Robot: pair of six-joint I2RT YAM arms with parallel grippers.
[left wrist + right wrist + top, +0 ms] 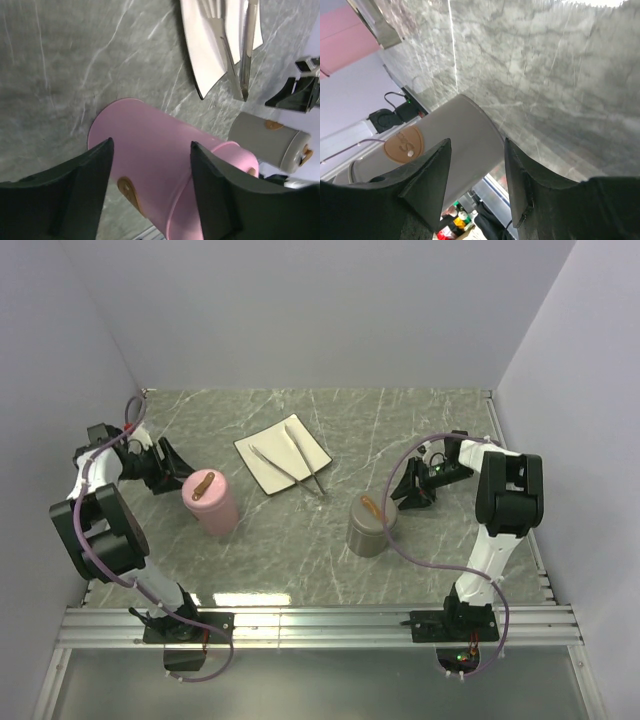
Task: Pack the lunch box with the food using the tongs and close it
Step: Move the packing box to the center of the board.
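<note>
The tongs (295, 468) lie on the white square plate (272, 445) at mid-table; the left wrist view shows the tongs (245, 55) on that plate (205, 55) too. No food shows in any view. A pink cylindrical lunch box (210, 502) with a brown strap on its lid stands left of centre. A grey one (370, 525) stands to the right. My left gripper (172, 468) is open just left of the pink box (150, 125), fingertips level with its side. My right gripper (400, 498) is open beside the grey box (465, 125), holding nothing.
Light walls close the table in on the left, back and right. A metal rail (320, 620) runs along the near edge by the arm bases. The right arm's cable (420, 558) loops over the table near the grey box.
</note>
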